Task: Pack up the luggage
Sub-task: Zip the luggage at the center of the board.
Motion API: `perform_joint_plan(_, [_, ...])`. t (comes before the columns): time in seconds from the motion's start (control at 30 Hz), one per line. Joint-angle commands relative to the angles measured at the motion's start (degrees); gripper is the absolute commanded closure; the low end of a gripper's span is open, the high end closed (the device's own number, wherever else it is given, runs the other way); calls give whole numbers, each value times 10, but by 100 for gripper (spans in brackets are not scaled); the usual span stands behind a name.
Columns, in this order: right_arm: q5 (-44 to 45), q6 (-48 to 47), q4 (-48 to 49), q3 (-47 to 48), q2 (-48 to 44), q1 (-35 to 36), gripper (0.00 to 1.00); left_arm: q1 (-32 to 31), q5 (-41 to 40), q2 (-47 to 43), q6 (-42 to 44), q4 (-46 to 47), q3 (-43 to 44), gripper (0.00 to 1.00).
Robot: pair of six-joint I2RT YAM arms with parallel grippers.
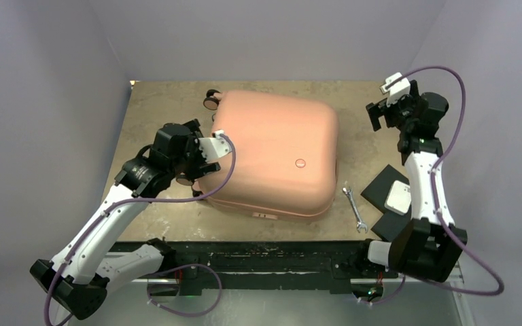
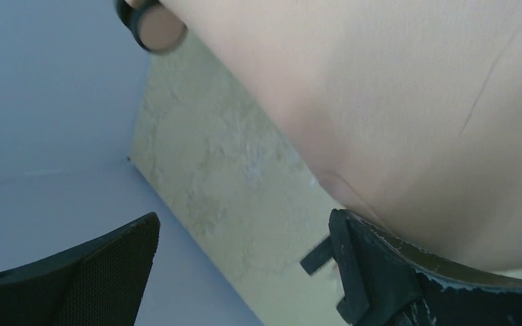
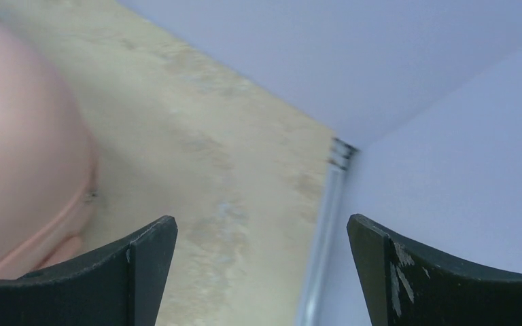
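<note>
The salmon-pink luggage (image 1: pixel 275 153) lies closed and flat on the middle of the table, with its small dark wheels (image 1: pixel 211 100) at the far and near left corners. My left gripper (image 1: pixel 198 155) stands open right beside its left side, nothing between the fingers. In the left wrist view the shell (image 2: pixel 394 102) fills the upper right, just above the right fingertip of the left gripper (image 2: pixel 245 224), and a wheel (image 2: pixel 151 24) shows at the top. My right gripper (image 1: pixel 389 112) hangs open near the far right of the table, apart from the luggage (image 3: pixel 20 156). In its own view the right gripper (image 3: pixel 262 224) holds nothing.
A metal wrench (image 1: pixel 355 210) lies to the right of the luggage near the front edge. Two flat black pads (image 1: pixel 380 183) (image 1: pixel 389 224) lie by the right arm, with a small white box (image 1: pixel 399 197) on the farther one. Grey walls close in the table.
</note>
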Motion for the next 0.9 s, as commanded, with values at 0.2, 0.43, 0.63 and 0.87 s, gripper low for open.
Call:
perform_joint_plan(0.2, [180,45,103,-58,-105,4,1,26,29,16,27,-237,-9,5])
perform_joint_plan(0.43, [76,18,-14,6,-40,5,1,30,3,18,31,-191,-48,5])
perform_joint_plan(0.63, [80,26,-7,13,-34,5,1,43,-77,-4,-35,-32,13,5])
perform_joint_plan(0.87, [42,42,14,-11,-55,5,1,53,92,-1,-13,-168,146,6])
